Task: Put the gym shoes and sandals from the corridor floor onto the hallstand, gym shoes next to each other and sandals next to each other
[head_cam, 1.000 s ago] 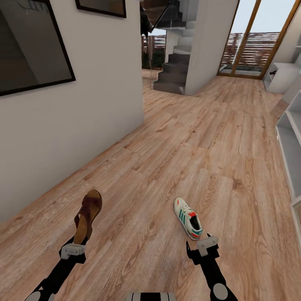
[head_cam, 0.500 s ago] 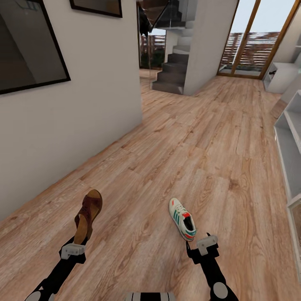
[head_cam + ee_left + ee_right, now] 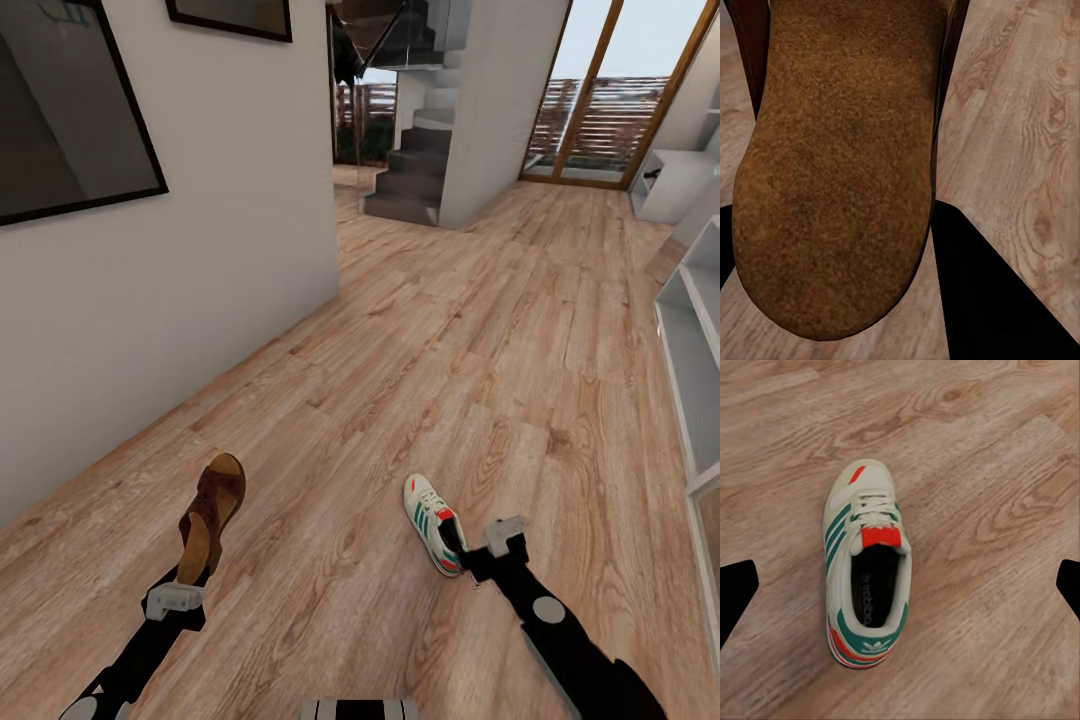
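Cream-white lace-up gym shoe (image 3: 867, 585) with green side stripes, orange-red tongue and heel patches lay upright on wood-grain plank floor (image 3: 480, 330) – dark insole print unreadable. Right gripper (image 3: 900, 585) above it, fingers spread wide. Left gripper (image 3: 192, 566) clamped on dark brown leather sandal (image 3: 211, 515), tan sole (image 3: 832, 165) up close – fingertips hidden

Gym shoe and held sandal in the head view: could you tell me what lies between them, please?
Only bare corridor floor separates the sandal from the gym shoe.

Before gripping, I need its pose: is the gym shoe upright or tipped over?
Upright: the gym shoe rests sole-down on the floor, opening facing up.
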